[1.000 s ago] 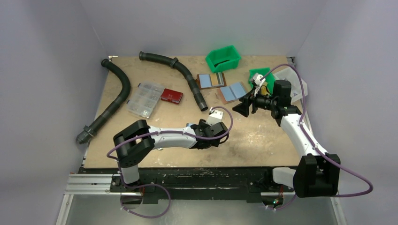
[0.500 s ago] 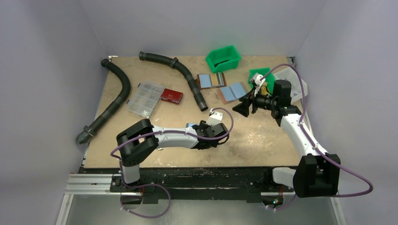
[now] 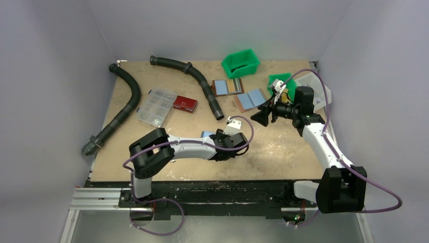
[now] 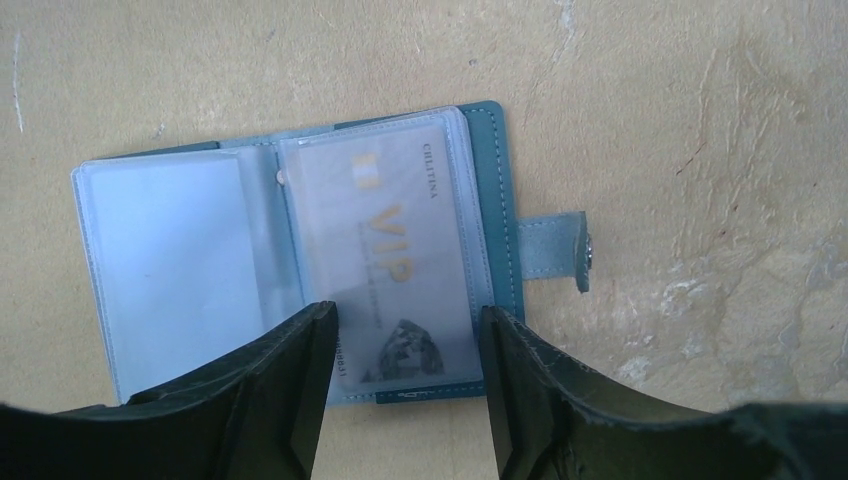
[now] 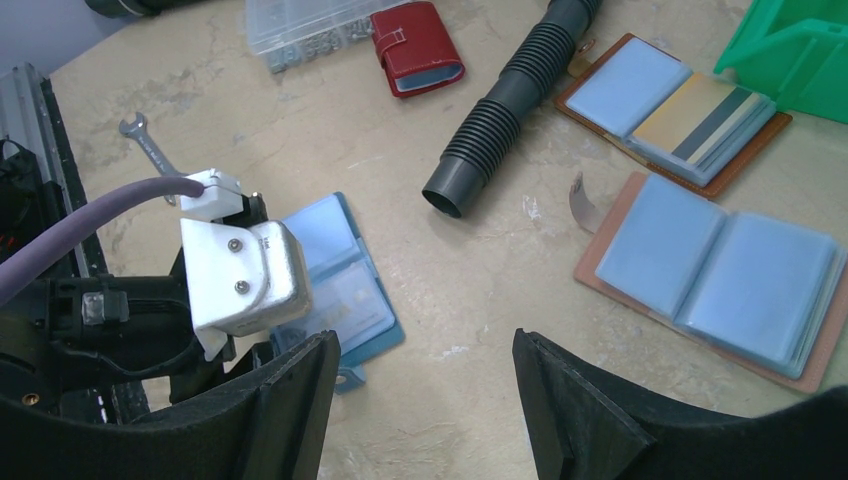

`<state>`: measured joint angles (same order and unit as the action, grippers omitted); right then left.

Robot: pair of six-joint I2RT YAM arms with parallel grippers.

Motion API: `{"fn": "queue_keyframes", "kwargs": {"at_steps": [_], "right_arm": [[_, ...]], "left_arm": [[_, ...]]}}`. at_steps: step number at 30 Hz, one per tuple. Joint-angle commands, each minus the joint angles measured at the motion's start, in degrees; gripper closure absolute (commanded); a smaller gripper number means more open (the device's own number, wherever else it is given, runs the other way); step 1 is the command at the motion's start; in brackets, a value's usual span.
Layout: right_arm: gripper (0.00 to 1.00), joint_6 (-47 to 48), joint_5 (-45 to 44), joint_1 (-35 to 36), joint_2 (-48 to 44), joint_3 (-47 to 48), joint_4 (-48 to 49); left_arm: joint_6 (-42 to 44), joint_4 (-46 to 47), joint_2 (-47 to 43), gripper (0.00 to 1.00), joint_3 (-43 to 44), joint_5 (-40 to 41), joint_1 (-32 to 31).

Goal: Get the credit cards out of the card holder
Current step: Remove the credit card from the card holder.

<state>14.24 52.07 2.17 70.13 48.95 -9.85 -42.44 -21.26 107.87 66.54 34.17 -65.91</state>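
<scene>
The card holder (image 4: 300, 250) lies open and flat on the table, dark-blue edge and snap tab (image 4: 560, 248) to the right, light-blue pockets facing up. A pale VIP credit card (image 4: 390, 260) sits inside the right-hand clear pocket. My left gripper (image 4: 405, 345) is open just above the holder's near edge, its fingers standing either side of that card's lower end with nothing clamped. In the right wrist view the card holder (image 5: 345, 275) shows partly under the left wrist. My right gripper (image 5: 425, 370) hangs open above bare table to the holder's right, holding nothing.
Two brown-backed, blue-lined holders (image 5: 675, 110) (image 5: 720, 275) lie open at the back right. A red wallet (image 5: 417, 48), black ribbed hose (image 5: 510, 115), clear organiser box (image 3: 156, 106) and green bins (image 3: 240, 63) stand further back; a wrench lies at the front left.
The left arm's elbow has shifted a little to the right while its gripper stays over the card holder. The right arm has not moved.
</scene>
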Motion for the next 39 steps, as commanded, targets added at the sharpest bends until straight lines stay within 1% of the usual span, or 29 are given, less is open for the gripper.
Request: {"fn": "queue_keyframes", "kwargs": {"at_steps": [1,3,7,10,14,19,23,27,32,35,36,38,39], "right_arm": [[0.28,0.87,1.54,-0.07,-0.05,2.78,0.06],[0.28,0.88,1.54,-0.07,-0.01,2.79,0.01],[0.28,0.88,1.54,-0.02,-0.03,2.79,-0.01],[0.28,0.87,1.54,-0.06,-0.07,2.76,-0.06],[0.28,0.92,1.63,-0.07,-0.03,2.83,-0.12],[0.27,0.97,1.76,-0.07,0.01,2.91,-0.31],[0.28,1.04,2.08,-0.06,0.14,2.92,-0.54],[0.28,0.87,2.89,0.39,1.13,3.4,-1.7],[0.28,1.05,2.79,4.33,2.75,3.77,-2.71],[0.27,0.92,2.26,8.19,4.01,3.44,-2.31],[0.28,0.82,2.23,9.34,4.68,3.36,-2.18],[0.27,0.38,2.29,11.39,6.16,3.37,-1.8],[0.28,0.21,2.41,12.11,7.0,3.41,-1.72]], "left_arm": [[0.34,-5.02,4.67,0.44,-0.57,2.54,0.87],[0.36,-5.02,5.28,0.48,-0.69,2.8,0.87],[0.65,-5.2,5.19,0.58,-0.99,2.89,0.87],[0.75,-4.32,2.73,0.62,-1.86,2.53,0.87],[1.12,0.16,-3.36,0.63,-5.32,-0.35,1.77],[0.88,9.36,-11.57,0.65,-13.43,-8.76,6.03],[-0.11,18.37,-17.49,0.66,-21.57,-17.29,11.37],[-1.36,26.1,-21.18,0.67,-27.07,-24.38,15.05],[-3.17,32.85,-23.32,0.67,-31.6,-31.87,18.53],[-3.76,34.3,-24.12,0.68,-33.13,-33.62,19.84],[-3.77,34.08,-24.29,0.7,-33.28,-33.53,20.05],[-3.66,32.99,-24.67,0.82,-33.28,-32.45,20.21],[-3.66,32.28,-24.79,0.84,-33.15,-31.82,20.21]]}}
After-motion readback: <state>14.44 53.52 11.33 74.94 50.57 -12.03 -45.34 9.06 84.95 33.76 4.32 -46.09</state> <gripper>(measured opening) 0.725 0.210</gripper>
